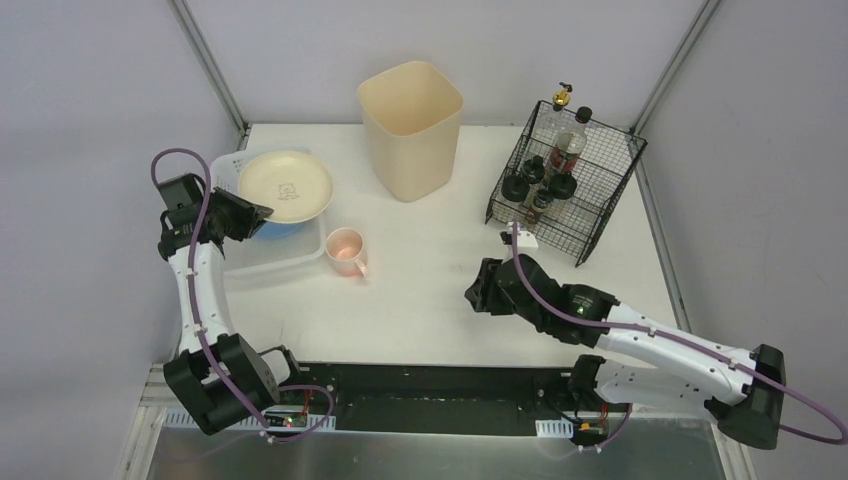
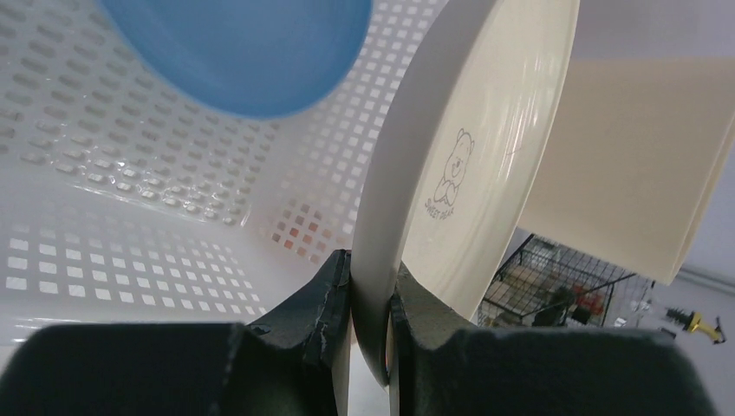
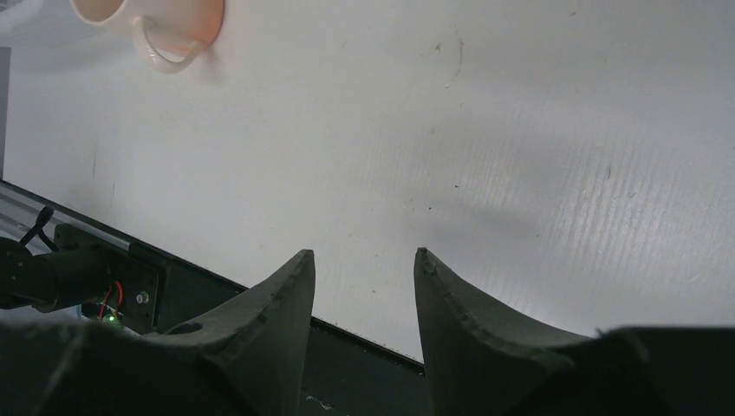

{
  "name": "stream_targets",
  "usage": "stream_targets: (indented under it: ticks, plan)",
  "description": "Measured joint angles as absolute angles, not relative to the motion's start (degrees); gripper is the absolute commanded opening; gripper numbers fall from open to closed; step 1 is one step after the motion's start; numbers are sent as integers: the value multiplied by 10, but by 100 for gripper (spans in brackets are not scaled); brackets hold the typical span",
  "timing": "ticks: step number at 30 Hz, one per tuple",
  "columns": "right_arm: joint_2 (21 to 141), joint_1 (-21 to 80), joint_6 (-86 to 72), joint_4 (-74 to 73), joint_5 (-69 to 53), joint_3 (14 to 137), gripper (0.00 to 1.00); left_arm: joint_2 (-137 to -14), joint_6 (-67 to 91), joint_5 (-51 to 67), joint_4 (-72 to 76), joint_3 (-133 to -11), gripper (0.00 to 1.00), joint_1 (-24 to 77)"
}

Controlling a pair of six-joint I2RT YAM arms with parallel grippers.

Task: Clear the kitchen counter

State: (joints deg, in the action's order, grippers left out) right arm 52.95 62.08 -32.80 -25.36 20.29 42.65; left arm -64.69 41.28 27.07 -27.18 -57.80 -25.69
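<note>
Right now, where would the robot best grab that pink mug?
Probably the rim of the pink mug, from above: it stands upright, mouth open, so its wall can be pinched. Avoid its handle, which points toward the near side.

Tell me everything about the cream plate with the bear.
The cream plate is round, glossy and ceramic-looking, with a small bear outline and lettering at its centre. The left gripper has its jaws pinched on the rim, holding it over the blue bowl in the white perforated basket; contact with the bowl is unclear.
</note>
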Motion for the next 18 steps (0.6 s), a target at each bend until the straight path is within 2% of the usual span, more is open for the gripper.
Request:
stream_targets:
  ticks: [9, 18]
  plan:
    - [461, 621, -324, -264, 203, 404, 49, -684, 481, 241, -229, -553, 0, -293]
    - [434, 621, -324, -264, 183, 372, 49, -739, 520, 148, -217, -555, 0, -293]
